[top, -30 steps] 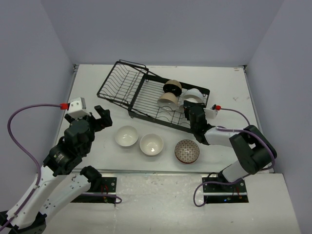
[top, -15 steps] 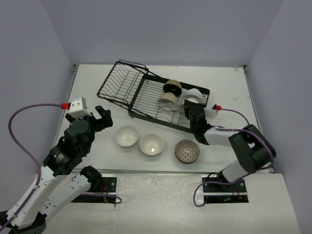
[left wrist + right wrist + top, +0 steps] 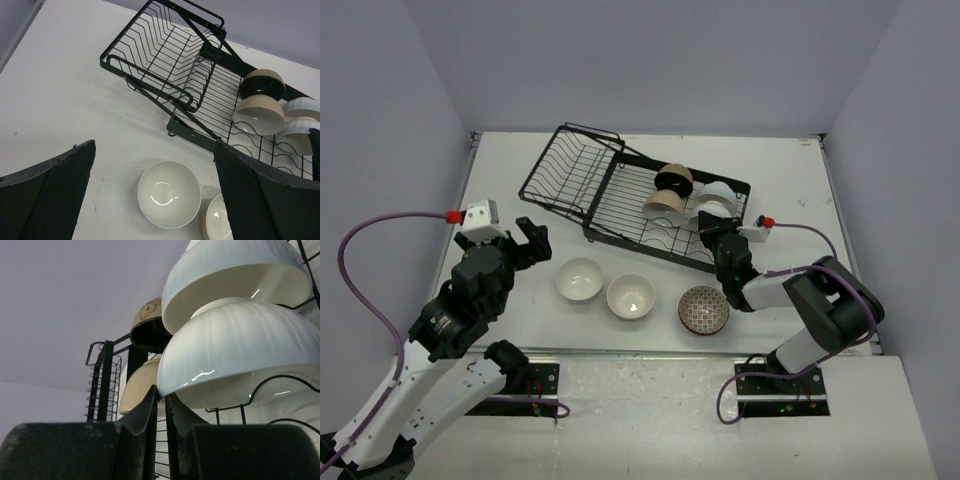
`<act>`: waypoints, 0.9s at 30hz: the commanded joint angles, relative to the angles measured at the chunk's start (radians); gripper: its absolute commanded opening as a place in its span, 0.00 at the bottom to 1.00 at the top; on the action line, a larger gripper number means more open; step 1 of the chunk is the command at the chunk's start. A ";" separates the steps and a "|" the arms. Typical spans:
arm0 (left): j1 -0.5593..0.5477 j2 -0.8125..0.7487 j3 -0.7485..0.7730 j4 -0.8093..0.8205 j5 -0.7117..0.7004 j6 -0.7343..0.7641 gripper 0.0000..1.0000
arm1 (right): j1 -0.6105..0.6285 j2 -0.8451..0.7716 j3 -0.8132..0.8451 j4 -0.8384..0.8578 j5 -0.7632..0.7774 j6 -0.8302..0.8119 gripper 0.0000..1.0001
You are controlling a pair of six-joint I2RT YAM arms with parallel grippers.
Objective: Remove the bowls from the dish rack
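Observation:
The black wire dish rack (image 3: 582, 180) lies at the back middle of the table. Its flat section holds a black-inside bowl (image 3: 672, 180), a beige bowl (image 3: 665, 204), a white bowl (image 3: 719, 189) and a white ribbed bowl (image 3: 712, 211). My right gripper (image 3: 712, 233) is at the rack's near right edge. In the right wrist view it (image 3: 162, 395) is shut on the ribbed bowl's (image 3: 240, 347) lower rim. My left gripper (image 3: 522, 238) is open and empty, held above a white bowl (image 3: 169, 201) on the table.
Three bowls stand on the table in front of the rack: a white one (image 3: 579, 279), another white one (image 3: 630, 296) and a brown patterned one (image 3: 704, 309). The rack's tilted basket section (image 3: 165, 60) holds nothing. Grey walls close the back and sides.
My right wrist has turned slightly at the rack's near right edge, staying at the ribbed bowl. The left arm and the table bowls have not moved.

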 commanded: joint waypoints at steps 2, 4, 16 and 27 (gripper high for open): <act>0.008 -0.008 -0.011 0.043 0.014 0.030 1.00 | -0.004 0.007 -0.006 0.319 -0.026 -0.232 0.00; 0.007 -0.011 -0.014 0.043 0.016 0.030 1.00 | -0.006 0.015 -0.015 0.376 -0.046 -0.267 0.00; 0.007 -0.014 -0.016 0.047 0.020 0.033 1.00 | -0.018 0.012 -0.036 0.513 -0.169 -0.395 0.00; 0.008 -0.021 -0.016 0.045 0.022 0.033 1.00 | -0.036 -0.007 -0.049 0.592 -0.274 -0.437 0.00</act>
